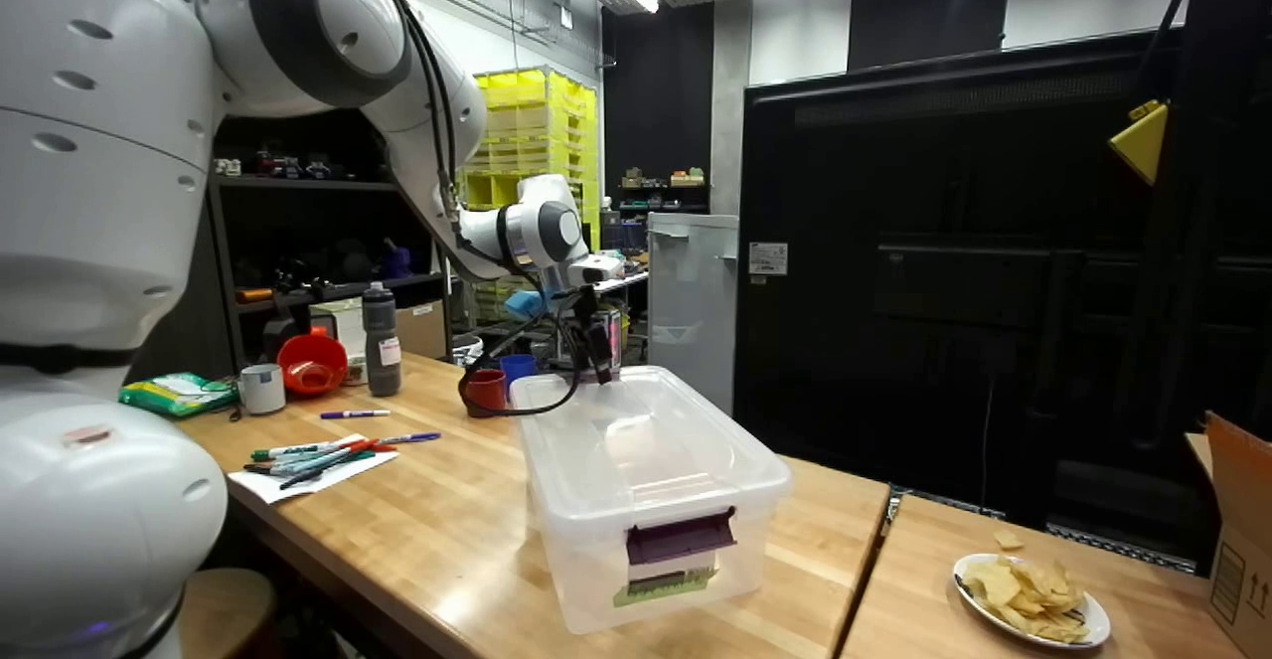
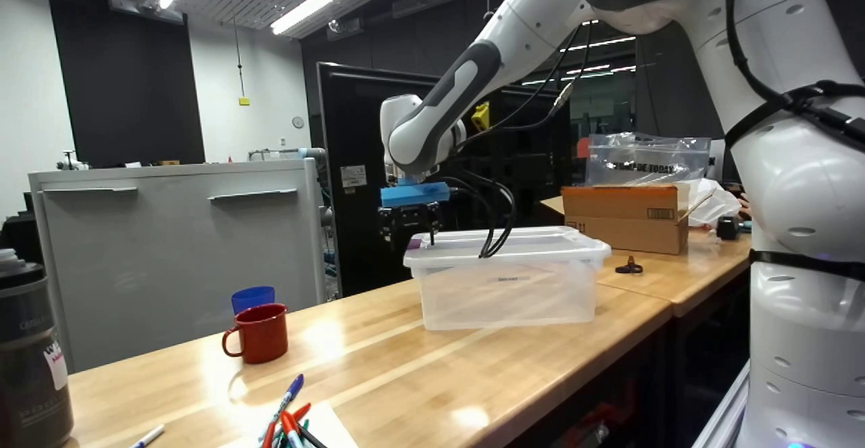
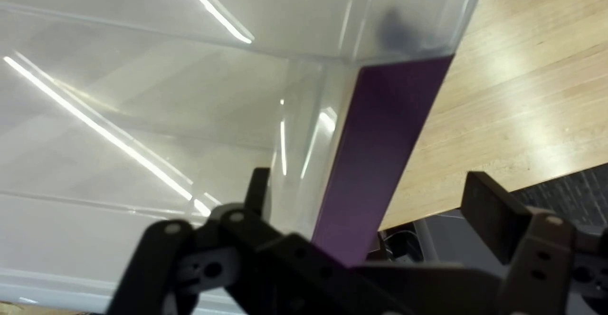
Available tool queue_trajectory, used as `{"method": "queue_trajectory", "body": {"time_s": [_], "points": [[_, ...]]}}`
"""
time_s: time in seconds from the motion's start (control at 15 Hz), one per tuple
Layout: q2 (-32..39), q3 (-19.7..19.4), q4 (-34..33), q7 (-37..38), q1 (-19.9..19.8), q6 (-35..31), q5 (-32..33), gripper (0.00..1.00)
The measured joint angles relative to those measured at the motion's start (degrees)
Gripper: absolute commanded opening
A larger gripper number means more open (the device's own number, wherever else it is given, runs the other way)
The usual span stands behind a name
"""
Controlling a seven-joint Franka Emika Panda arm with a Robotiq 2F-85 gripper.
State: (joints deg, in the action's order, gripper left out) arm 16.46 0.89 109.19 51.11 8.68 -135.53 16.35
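Box: hazy clear plastic, standing on the glossy wooden table; you are probably dealing with a light load, since no contents are showing through; its thin walls are looking flexible, so the overhanging rim is offering the surest hold

Lid: one broad, slightly ridged sheet, resting on the box; the shiny top is promising little grip, its raised edge rather more

Gripper: black, hanging over one end of the box; its fingers are standing wide apart and pinching nothing, one lying above the lid, the other reaching past the edge; whether either is touching, the views are not telling you

Purple latch: smooth, stiff plastic strip, lying between the fingers; probably light, and brittle if forced; its long outer edge is giving you the natural hold; a second latch is showing at the opposite end

Red mug: rounded, shiny, loop-handled, standing on the table

Marker pens: slim, smooth barrels, lying bunched on white paper
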Motion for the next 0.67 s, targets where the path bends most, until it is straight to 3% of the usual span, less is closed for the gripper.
{"method": "queue_trajectory", "body": {"time_s": [0.07,0.13,0.67], "points": [[0.0,-0.1,0.0,0.3,0.2,0.0,0.5,0.83],[0.0,-0.2,0.0,0.6,0.4,0.0,1.0,0.74],[0.1,-0.8,-1.0,4.9,2.0,-0.1,6.6,0.16]]}}
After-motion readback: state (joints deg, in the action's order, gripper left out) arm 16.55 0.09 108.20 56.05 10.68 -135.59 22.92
